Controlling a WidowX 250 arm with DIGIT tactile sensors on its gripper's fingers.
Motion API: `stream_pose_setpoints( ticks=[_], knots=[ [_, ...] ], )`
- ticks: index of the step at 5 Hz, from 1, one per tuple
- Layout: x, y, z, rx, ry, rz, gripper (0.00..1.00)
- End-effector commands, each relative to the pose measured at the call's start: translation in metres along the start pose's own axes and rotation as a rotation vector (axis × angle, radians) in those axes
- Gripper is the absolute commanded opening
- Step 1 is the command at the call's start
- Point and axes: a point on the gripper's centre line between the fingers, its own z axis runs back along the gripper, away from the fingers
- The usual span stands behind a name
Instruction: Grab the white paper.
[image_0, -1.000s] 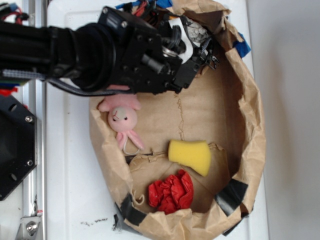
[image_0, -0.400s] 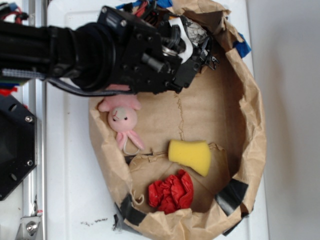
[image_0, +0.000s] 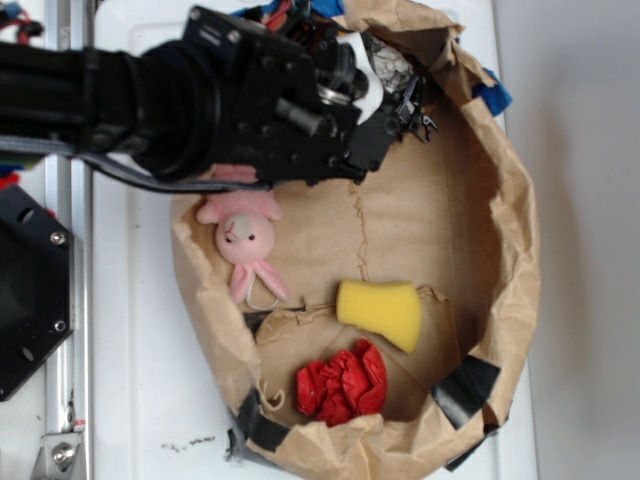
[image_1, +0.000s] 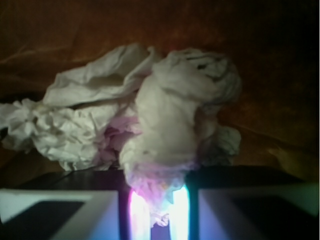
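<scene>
Exterior view shows my arm (image_0: 150, 100) reaching over the brown paper basin (image_0: 510, 250), the claw (image_0: 405, 100) at its far rim. Wrist view shows the white paper (image_1: 150, 115) bunched directly ahead, one fold pinched between the claw's closed fingers (image_1: 60, 212). I'd keep squeezing and lift straight, slowly, since that thin fold could slip.

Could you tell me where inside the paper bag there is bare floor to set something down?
The widest bare patch lies above the yellow sponge, right of the pink bunny. The top corner is crowded by the hand and white paper; the red wad fills the bottom.
</scene>
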Motion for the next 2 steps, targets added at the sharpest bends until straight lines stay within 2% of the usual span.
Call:
stream_pose_setpoints(
  ticks=[1, 2],
  knots=[
    [0.003, -0.014, 0.105, -0.110, 0.139, -0.127, 0.00],
    [0.010, -0.042, 0.134, -0.145, 0.272, -0.284, 0.00]
  ],
)
